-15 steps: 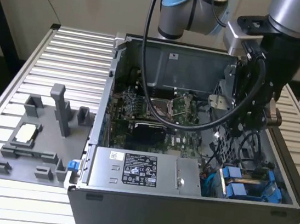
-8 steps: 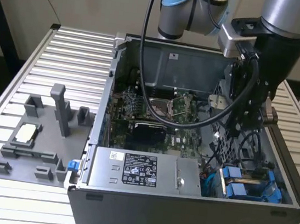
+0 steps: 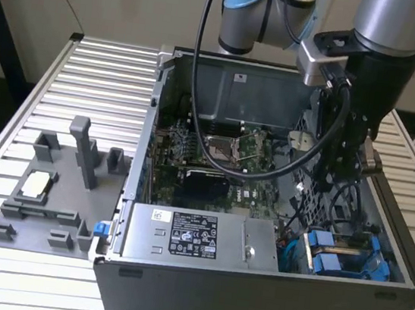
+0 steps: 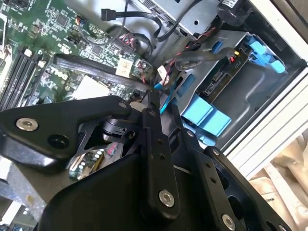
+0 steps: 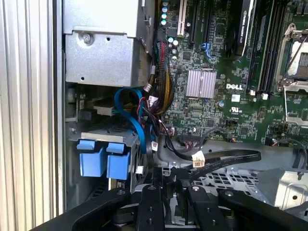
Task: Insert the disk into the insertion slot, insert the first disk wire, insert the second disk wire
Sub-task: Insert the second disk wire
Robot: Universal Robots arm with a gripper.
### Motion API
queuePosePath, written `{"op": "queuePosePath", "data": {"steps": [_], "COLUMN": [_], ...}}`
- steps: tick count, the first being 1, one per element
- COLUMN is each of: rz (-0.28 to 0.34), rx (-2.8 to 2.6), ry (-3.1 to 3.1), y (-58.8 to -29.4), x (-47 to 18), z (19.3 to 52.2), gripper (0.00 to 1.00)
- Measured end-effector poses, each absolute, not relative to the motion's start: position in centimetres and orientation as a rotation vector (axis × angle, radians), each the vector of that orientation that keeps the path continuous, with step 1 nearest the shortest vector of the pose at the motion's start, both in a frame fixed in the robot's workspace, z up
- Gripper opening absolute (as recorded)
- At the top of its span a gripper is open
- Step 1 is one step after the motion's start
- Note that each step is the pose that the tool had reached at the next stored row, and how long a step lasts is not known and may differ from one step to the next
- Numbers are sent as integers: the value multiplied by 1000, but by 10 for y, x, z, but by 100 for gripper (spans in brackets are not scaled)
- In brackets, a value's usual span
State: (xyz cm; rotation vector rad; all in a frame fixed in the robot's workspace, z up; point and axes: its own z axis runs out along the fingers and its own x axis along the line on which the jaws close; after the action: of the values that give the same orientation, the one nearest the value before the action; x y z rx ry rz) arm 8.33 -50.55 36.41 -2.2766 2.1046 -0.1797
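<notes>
inside the case (image 3: 249, 302), blue-tabbed insertion slot (image 3: 335, 261)

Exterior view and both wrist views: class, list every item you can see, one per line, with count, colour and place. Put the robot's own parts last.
table: one, silver, slatted, under everything
computer case: one, dark grey, open, on the table
fixture plate: one, grey, on the table, at the exterior view's left of the case
power-supply box: one, grey with a white sticker, inside the case
motherboard: one, green, on the case floor
insertion slot: one, dark grey, beside the power-supply box
blue tabs: at least four, on the insertion slot
flat black cable: one, white-tagged, near the gripper
arm: one, silver and black, above the case
gripper: one, black, inside the case
</notes>
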Motion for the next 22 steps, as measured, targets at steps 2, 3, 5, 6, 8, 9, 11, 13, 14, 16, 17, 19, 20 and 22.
{"op": "queuePosePath", "data": {"steps": [2,3,5,6,8,9,11,13,14,16,17,19,20,22], "rz": [-181,-181,-182,-183,-186,-189,-193,-194,-194,-194,-195,-195,-196,-196], "rx": [-2278,-2278,-2279,-2279,-2277,-2276,-2274,-2275,-2275,-2275,-2275,-2275,-2275,-2276], "ry": [2104,2104,2103,2103,2101,2100,2098,2098,2098,2099,2099,2099,2099,2099], "y": [-505,-505,-505,-505,-505,-505,-505,-505,-505,-505,-505,-505,-505,-505], "x": [83,83,83,83,83,83,83,83,83,83,83,83,83,83], "z": [364,364,364,363,363,363,363,363,363,363,362,362,363,363], "gripper": [26,26,26,26,26,26,26,26,26,26,26,26,26,24]}}
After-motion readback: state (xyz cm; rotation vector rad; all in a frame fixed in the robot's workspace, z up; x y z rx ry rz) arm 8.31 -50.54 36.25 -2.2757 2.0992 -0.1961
